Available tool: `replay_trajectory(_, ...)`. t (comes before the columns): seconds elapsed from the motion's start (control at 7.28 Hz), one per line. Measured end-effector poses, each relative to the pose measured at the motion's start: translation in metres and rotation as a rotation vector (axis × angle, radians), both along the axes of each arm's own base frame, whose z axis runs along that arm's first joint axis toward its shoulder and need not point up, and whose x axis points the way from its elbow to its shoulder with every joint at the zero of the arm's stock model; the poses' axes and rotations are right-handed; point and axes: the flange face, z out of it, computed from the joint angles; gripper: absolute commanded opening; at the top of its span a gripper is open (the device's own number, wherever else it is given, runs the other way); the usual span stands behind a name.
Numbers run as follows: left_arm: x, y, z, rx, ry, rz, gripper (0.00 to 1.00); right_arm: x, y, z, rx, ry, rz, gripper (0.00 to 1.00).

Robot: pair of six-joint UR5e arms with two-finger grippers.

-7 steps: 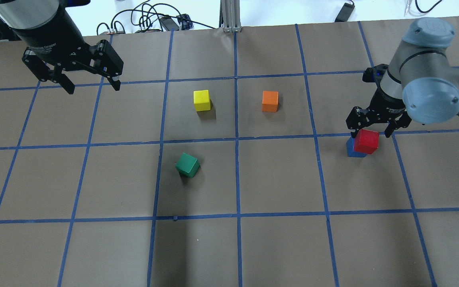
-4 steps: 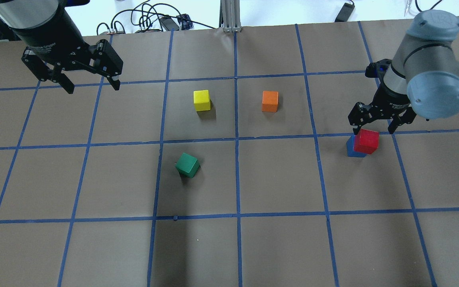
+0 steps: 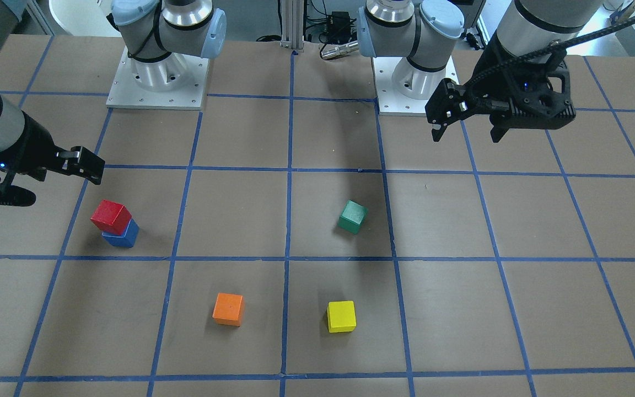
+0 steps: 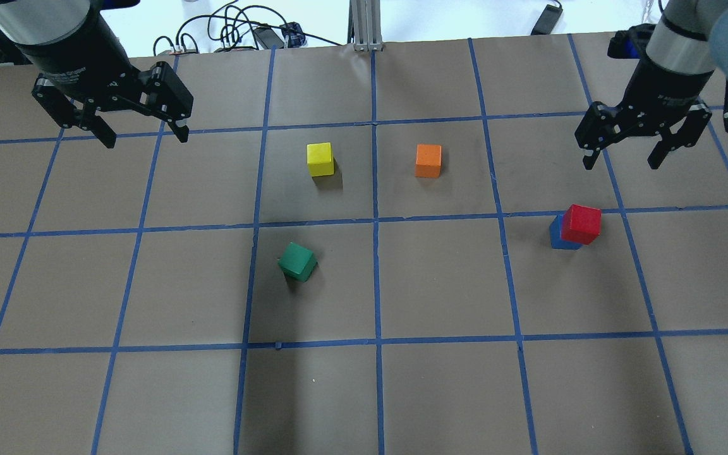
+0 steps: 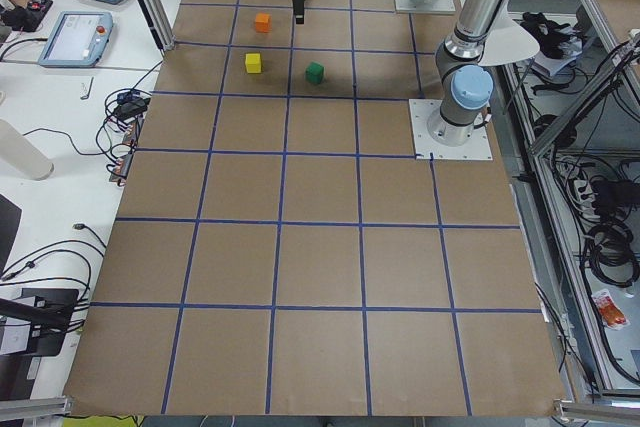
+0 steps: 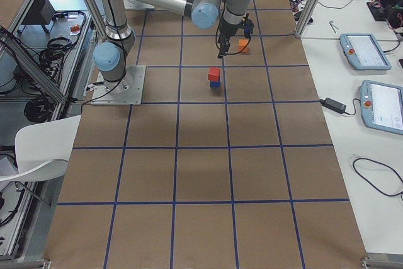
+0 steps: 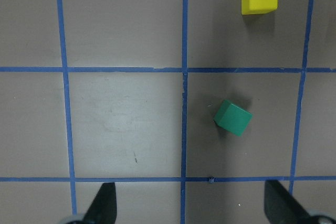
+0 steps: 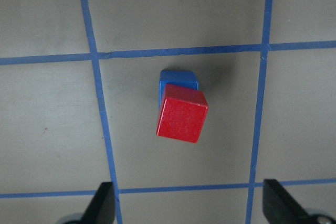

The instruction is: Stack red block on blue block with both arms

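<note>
The red block (image 4: 581,224) sits on top of the blue block (image 4: 555,235), slightly turned against it. The stack also shows in the front view, red block (image 3: 111,216) over blue block (image 3: 124,237), and in the right wrist view, red block (image 8: 182,113) over blue block (image 8: 178,78). My right gripper (image 4: 621,158) is open and empty, raised above and behind the stack, also in the front view (image 3: 55,184). My left gripper (image 4: 144,137) is open and empty, high over the far left of the table in the top view, the far right in the front view (image 3: 465,134).
A yellow cube (image 4: 320,158) and an orange cube (image 4: 428,160) sit in the far middle squares. A green cube (image 4: 297,261) lies turned near the table's centre. Cables lie beyond the far edge (image 4: 231,35). Blue tape marks a grid.
My right gripper has risen and pulled back from the red block, leaving it on the blue block. The left arm has hardly moved.
</note>
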Motion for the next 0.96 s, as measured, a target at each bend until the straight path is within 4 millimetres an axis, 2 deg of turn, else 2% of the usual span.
replay_trajectory(0.27,0.001,0.0,0.001,-0.001,0.0,0.002,1.0,0.054,0.016,0.054,-0.01,0.025,-0.02,1.0)
replay_trajectory(0.41,0.001,0.0,0.001,-0.001,0.0,0.002,1.0,0.08,0.029,0.067,-0.022,0.032,-0.012,1.0)
replay_trajectory(0.55,0.001,0.0,0.0,-0.001,0.0,0.002,1.0,0.099,0.039,0.067,-0.018,0.036,-0.004,1.0)
replay_trajectory(0.69,0.001,0.0,0.0,0.0,0.0,0.002,1.0,0.111,0.048,0.06,-0.004,0.039,0.006,1.0)
replay_trajectory(0.96,0.001,0.0,0.0,-0.001,0.0,0.002,1.0,0.116,0.062,0.054,-0.001,0.04,0.016,1.0)
